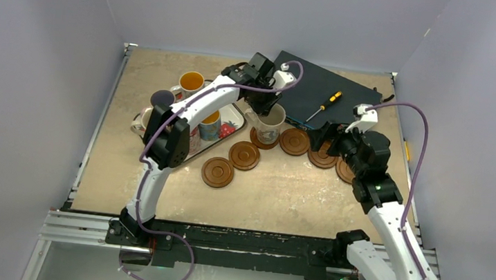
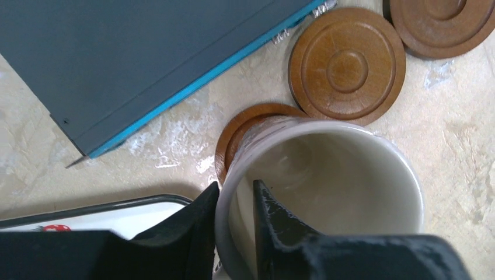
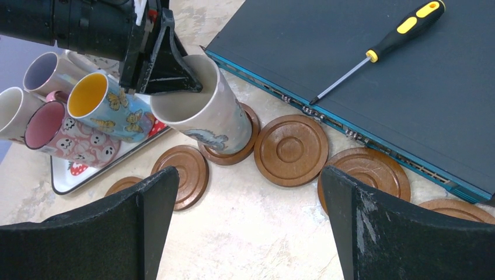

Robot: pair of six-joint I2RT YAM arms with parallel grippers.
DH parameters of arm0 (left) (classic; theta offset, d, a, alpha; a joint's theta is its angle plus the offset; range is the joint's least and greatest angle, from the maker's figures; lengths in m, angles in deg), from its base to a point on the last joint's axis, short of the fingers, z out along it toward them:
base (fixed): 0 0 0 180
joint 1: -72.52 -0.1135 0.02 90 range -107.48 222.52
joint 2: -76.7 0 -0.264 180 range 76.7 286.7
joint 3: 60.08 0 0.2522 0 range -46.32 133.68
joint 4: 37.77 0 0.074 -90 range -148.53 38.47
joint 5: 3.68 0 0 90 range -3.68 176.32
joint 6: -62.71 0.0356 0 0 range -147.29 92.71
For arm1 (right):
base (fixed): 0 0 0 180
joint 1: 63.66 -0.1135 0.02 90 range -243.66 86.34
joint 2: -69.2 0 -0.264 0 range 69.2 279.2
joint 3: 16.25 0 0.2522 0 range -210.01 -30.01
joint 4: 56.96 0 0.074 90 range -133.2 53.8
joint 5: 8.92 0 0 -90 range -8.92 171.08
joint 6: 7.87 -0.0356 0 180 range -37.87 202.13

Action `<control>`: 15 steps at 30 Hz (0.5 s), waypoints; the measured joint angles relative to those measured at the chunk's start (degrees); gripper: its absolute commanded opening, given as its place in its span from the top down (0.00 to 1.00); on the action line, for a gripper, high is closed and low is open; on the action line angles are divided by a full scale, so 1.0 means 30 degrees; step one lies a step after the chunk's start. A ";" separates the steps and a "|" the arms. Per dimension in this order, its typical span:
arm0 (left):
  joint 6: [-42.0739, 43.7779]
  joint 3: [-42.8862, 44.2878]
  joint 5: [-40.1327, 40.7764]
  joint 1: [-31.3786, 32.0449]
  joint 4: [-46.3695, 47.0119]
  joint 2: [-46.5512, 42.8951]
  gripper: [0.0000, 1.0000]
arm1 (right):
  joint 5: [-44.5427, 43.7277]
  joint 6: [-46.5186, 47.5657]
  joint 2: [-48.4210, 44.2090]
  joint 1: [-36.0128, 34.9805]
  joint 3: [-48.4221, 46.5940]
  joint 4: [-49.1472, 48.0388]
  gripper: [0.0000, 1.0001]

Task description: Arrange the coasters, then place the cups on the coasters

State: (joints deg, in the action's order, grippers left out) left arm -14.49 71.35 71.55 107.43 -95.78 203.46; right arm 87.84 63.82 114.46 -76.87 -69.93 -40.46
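Dark flat case (image 1: pixel 330 93) lies at the table's far side, and the white tray (image 3: pixel 61 185) left of it carries the other cups (image 3: pixel 111 108). Right gripper (image 3: pixel 248 175) is spread wide and empty above the row of coasters (image 3: pixel 290 150). Left gripper (image 2: pixel 234 188) is narrow, its fingers astride the wall of the cream mug (image 2: pixel 327 175); whether it is clamped or loose is unclear. The mug stands on one coaster.

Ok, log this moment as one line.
left gripper: astride cream mug rim, grip unclear | cream mug: on coaster | right gripper: open, empty | other mugs: on tray
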 measured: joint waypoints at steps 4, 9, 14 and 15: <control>-0.0095 0.0335 0.0182 0.0022 0.0277 -0.0007 0.63 | 0.0000 0.0000 -0.0138 0.0000 0.0000 0.0036 0.05; -0.0364 0.0386 0.0459 0.0029 0.0503 -0.0007 0.50 | 0.0000 0.0000 -0.0306 0.0000 0.0000 0.0073 0.05; -0.0554 0.0386 0.0583 0.0029 0.0845 -0.0036 0.27 | 0.0000 0.0000 -0.0364 0.0000 0.0000 0.0160 0.05; -0.0597 0.0386 0.0583 0.0029 0.0933 -0.0066 0.25 | 0.0000 0.0000 -0.0364 0.0000 0.0000 0.0182 0.05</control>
State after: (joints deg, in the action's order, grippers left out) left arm -16.28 72.50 73.30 107.52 -92.98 203.26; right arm 87.84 63.82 113.36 -76.87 -69.93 -39.91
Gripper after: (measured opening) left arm 0.686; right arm 0.947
